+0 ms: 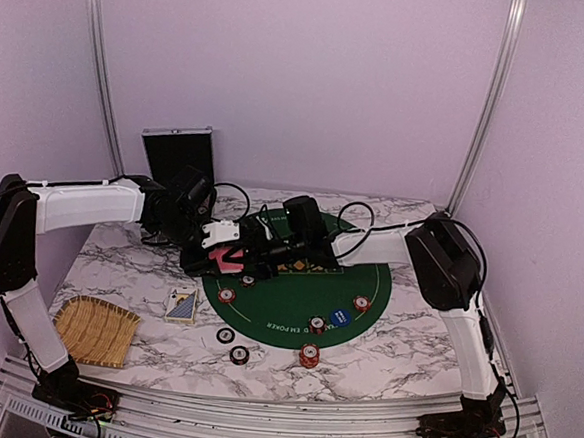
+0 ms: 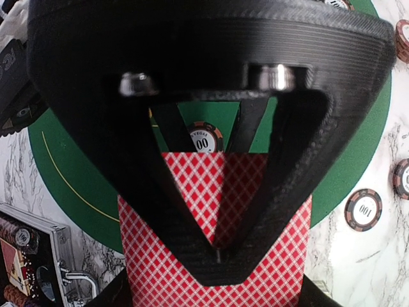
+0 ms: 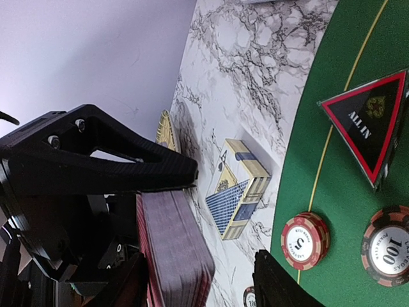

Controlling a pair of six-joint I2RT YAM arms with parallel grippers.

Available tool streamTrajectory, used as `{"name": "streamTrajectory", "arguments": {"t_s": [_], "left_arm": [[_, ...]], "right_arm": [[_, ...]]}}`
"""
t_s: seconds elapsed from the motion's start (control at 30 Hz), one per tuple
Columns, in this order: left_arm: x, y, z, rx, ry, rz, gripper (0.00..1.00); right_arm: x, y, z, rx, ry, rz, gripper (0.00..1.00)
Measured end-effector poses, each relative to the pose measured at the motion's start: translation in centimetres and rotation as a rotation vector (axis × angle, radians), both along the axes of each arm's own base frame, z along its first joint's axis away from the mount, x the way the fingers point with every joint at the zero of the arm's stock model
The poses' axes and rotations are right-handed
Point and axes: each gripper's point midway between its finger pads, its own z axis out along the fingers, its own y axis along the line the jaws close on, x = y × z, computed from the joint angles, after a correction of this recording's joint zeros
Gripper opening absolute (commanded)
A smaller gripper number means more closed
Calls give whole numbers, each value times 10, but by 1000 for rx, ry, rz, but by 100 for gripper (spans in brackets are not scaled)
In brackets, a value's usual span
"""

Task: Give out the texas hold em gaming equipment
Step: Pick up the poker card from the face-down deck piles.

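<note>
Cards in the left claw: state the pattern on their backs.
Cards: red with a white diamond lattice, clearest in the left wrist view.

One marble table [image 1: 413, 348]; one green felt mat [image 1: 286, 301] at the centre of the top view; one stack of red-backed cards [image 1: 226, 258] above the mat's left edge; seven poker chips [image 1: 362, 304], single or short stacks I cannot tell, four on the mat or its edge, three on the table below it; one blue dealer button [image 1: 339, 319]; one card box [image 1: 181, 304]; one woven tray [image 1: 95, 331] at lower left; one silver case [image 1: 178, 156] at upper left; one triangular "ALL IN" marker [image 3: 370, 125], upper right of the right wrist view.
</note>
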Motion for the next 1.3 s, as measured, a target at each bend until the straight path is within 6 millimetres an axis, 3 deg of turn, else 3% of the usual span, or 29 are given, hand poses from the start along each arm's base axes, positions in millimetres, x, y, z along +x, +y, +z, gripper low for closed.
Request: {"name": "streamTrajectory", "arguments": {"t_s": [0.2,0.8,1.3], "left_arm": [[1,1,0,-3,4,10,14],[3,11,-3,-2,13,43,13],[3,18,-5,2,15,58,12]], "right_arm": [[1,-4,2,-12,-10,-1,52],[4,-10,12,-29,-44,-13,21],[10,-20,17,-54,-54,-41,13]]}}
